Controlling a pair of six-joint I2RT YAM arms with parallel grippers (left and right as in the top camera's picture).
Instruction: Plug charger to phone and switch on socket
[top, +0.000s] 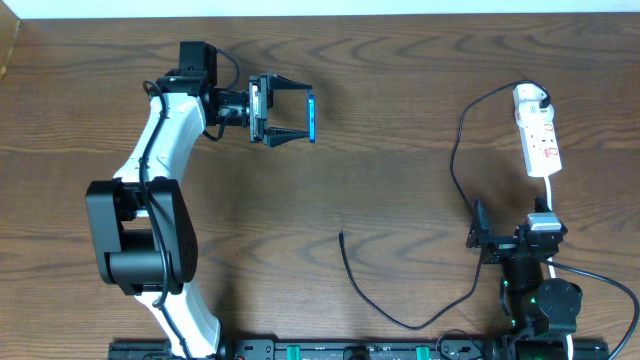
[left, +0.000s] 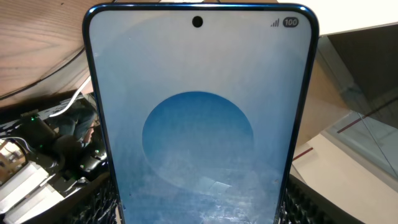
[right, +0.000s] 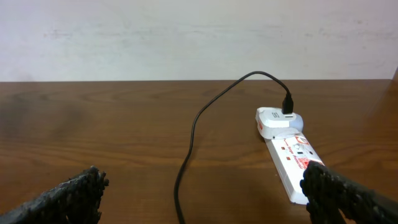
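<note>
My left gripper (top: 305, 113) is shut on the phone (top: 312, 116) and holds it on edge above the table at the upper left. In the left wrist view the phone's blue screen with a round shape (left: 199, 124) fills the frame between the fingers (left: 199, 208). The charger's thin black cable (top: 455, 150) runs from its white adapter (top: 532, 97), plugged into the far end of the socket (top: 542, 143), down to a loose plug tip (top: 342, 236) on the table. My right gripper (top: 487, 240) is open and empty, just short of the socket's near end (right: 297, 163); the cable (right: 193, 127) lies on the table below it.
The socket's white cord (top: 551, 190) runs down toward the right arm's base. A black rail (top: 330, 350) lies along the table's front edge. A pale wall stands behind the table's far edge (right: 186, 81).
</note>
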